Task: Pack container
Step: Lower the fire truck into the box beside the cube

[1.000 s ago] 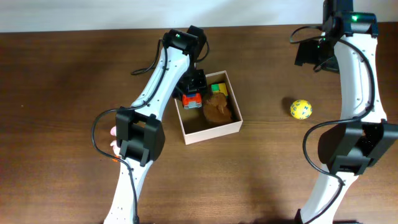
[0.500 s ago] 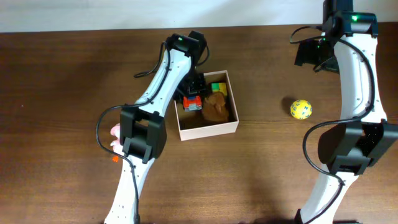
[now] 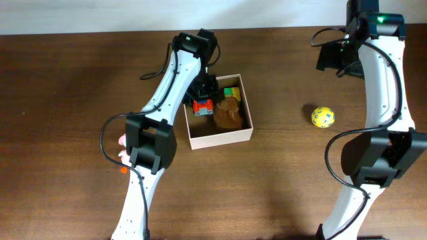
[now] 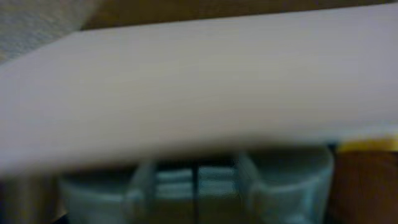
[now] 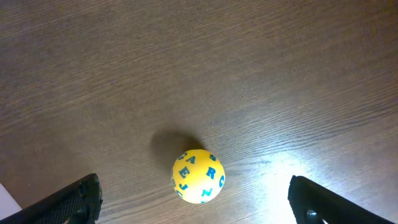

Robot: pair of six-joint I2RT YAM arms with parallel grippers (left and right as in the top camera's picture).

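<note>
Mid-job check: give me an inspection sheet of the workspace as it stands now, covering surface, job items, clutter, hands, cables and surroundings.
Surface: table, dark brown wood.
Job's things: container, open-topped, holding a brown toy, a red-and-white toy and a yellow-green block; yellow lettered ball loose on the table to its right.
Clutter: pink item and orange bit, half hidden by the left arm.
Hands: left hand at the container's far-left wall, grip unclear; right hand open, facing the ball, not touching.
Cables: black loops by both arms.
Surroundings: pale wall behind the table.
</note>
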